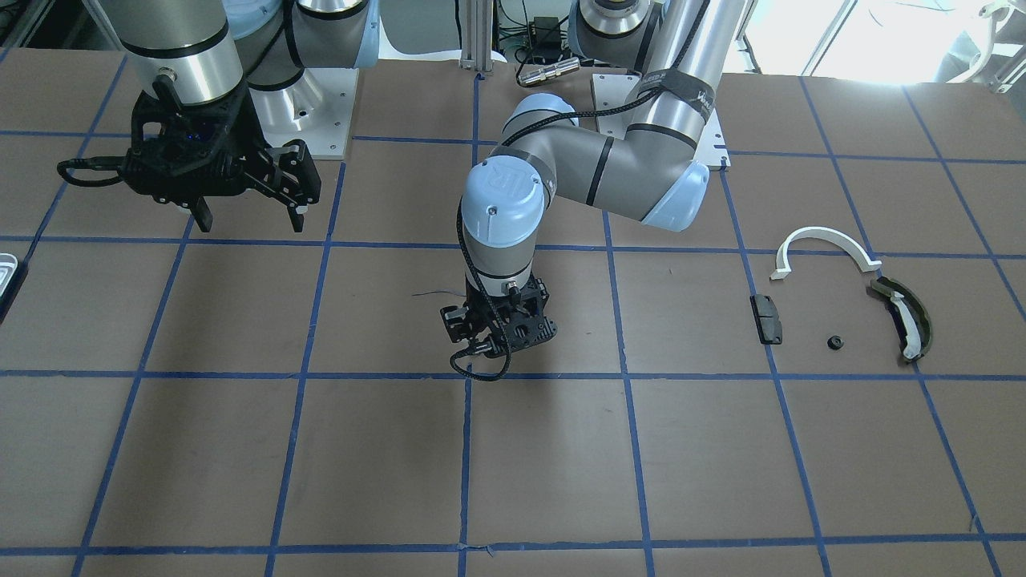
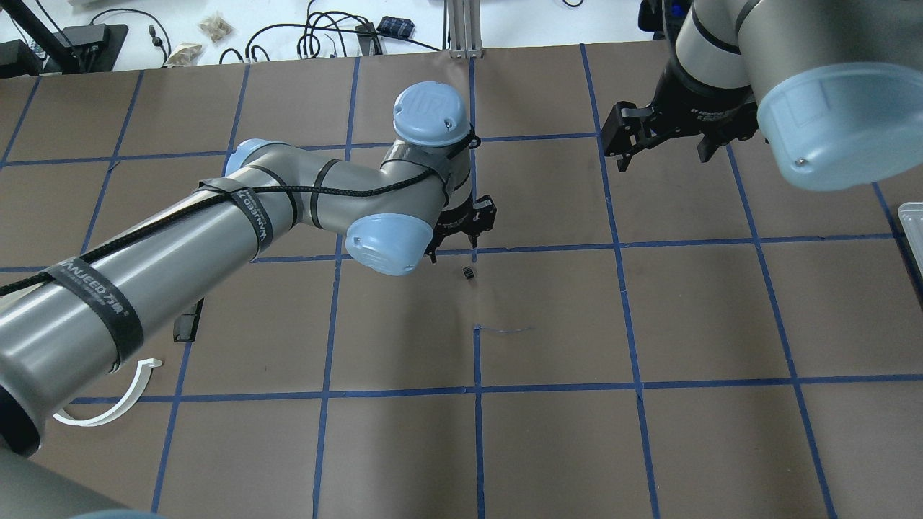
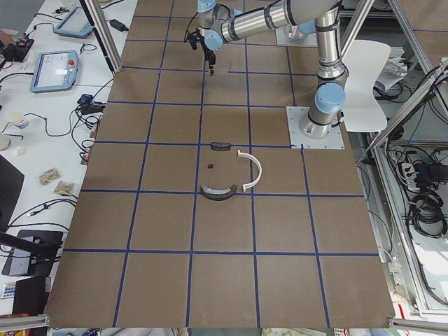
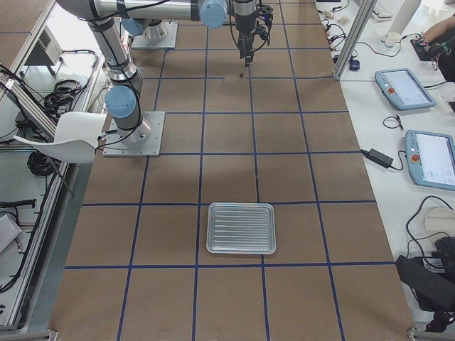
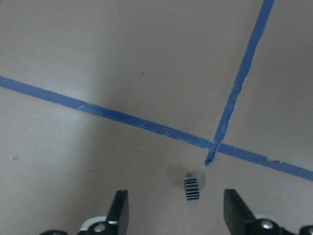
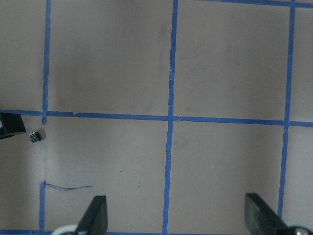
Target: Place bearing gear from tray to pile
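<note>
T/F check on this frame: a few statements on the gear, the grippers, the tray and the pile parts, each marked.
1. The left gripper is shut on the bearing gear. False: it is open, and the gear lies free on the table below it.
2. The gear lies in the tray. False: it is out on the brown table, by a crossing of the blue tape.
3. The right gripper is open and holds nothing. True.
4. The white semicircular strip lies beside the olive curved piece. True.
</note>
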